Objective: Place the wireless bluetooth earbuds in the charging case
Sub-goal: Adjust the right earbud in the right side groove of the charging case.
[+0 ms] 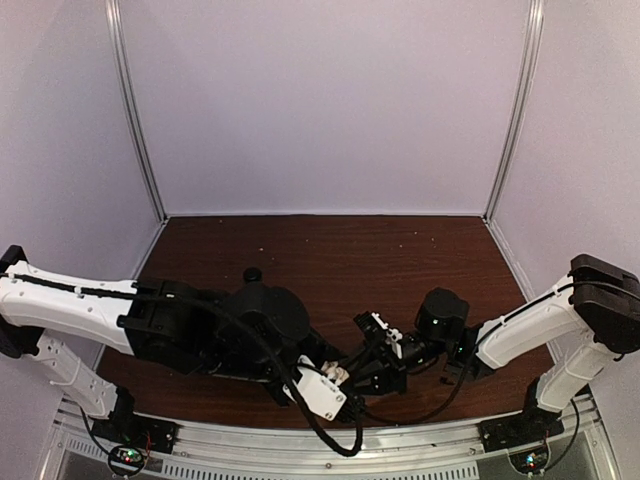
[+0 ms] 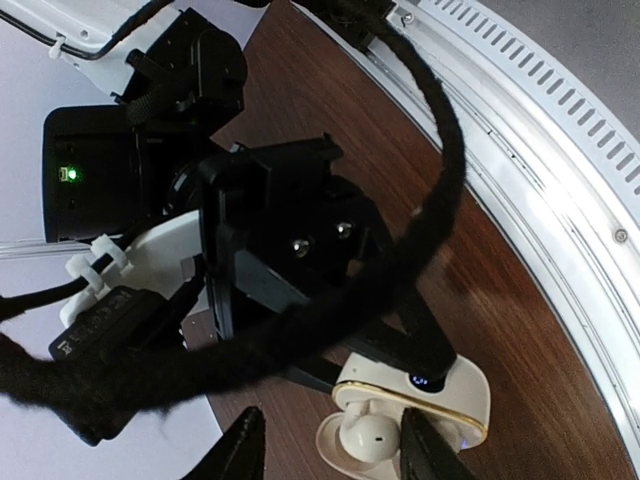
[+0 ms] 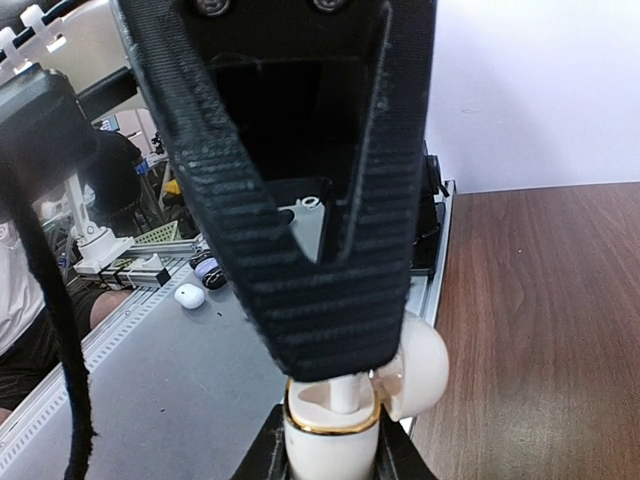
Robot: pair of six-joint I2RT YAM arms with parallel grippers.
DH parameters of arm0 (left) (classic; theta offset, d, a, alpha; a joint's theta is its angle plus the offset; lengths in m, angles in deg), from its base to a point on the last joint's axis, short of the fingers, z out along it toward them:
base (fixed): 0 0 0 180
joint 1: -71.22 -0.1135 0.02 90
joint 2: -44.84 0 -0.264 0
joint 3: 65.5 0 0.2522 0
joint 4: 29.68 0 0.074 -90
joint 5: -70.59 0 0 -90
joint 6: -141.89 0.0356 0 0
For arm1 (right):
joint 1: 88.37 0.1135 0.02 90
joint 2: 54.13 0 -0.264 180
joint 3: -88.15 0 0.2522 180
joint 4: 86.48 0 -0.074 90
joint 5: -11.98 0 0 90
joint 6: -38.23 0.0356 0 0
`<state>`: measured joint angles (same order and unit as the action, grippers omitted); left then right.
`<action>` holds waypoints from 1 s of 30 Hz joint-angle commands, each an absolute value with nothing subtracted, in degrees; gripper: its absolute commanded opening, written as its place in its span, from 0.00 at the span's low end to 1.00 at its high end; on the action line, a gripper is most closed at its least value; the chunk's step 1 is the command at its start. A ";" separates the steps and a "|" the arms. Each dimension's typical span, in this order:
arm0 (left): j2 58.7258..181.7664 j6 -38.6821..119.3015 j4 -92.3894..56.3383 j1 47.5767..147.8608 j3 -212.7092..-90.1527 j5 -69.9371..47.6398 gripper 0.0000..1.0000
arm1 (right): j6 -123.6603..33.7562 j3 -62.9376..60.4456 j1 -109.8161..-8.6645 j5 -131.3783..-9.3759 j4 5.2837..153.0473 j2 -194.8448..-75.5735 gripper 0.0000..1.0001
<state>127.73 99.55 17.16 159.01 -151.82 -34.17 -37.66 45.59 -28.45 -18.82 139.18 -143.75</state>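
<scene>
Top external: left arm (image 1: 70,300) and right arm (image 1: 530,325) meet low at centre, close to the table's (image 1: 330,250) near edge and just inside the metal rail (image 1: 300,440). Behind them the brown top runs back to the white rear wall. A black braided cable (image 1: 340,445) loops out past the rail.

Left wrist: the left gripper (image 2: 335,420) has its fingers (image 2: 245,450) set either side of the open charging case (image 2: 450,395), which the right gripper holds above the wood. A white earbud (image 2: 372,435) sits in a well inside the gold rim. The right arm's black finger reaches down to the case beside the blue light. The rail curves close along the right.

Right wrist: the right gripper (image 3: 335,365) has its fingers closed on the case. A white stem (image 3: 342,395) shows straight below the left gripper's fingers, running into the gold rim. Whether the tips nip it, cannot tell. The lid (image 3: 425,365) stands open to the right. The table edge lies just right of the case, and open wood extends right.
</scene>
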 commanded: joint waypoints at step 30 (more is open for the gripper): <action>110.96 75.78 -12.83 151.72 -138.33 -25.81 0.56 | -51.73 50.64 -31.15 -47.20 136.35 -122.43 0.00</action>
